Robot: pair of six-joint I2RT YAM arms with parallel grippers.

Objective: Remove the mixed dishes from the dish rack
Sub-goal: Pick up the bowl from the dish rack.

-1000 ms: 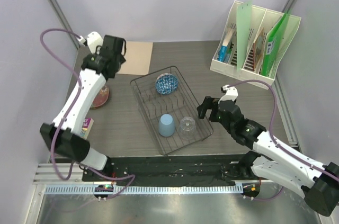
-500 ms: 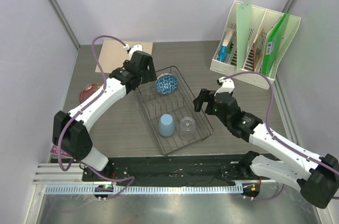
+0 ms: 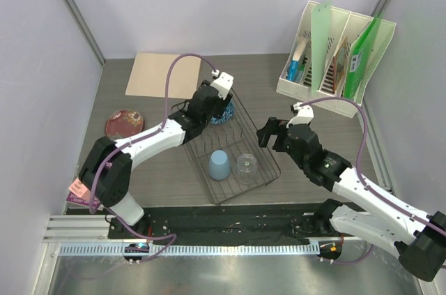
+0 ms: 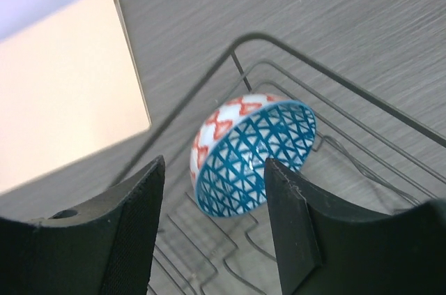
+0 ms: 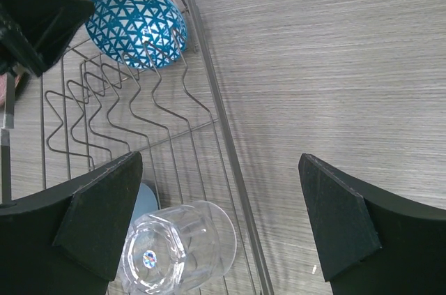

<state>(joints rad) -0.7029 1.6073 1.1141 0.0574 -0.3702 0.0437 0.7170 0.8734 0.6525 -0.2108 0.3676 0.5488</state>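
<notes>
Bowl (image 4: 251, 152) on edge in dish rack (image 3: 233, 138), mouth toward spread left tool (image 4: 213, 166)

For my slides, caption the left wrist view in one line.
Open left hand frames the blue-and-white bowl standing on edge in the dish rack.

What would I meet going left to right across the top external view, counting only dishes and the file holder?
dark red plate → light blue cup → clear glass tumbler → white file holder
</notes>
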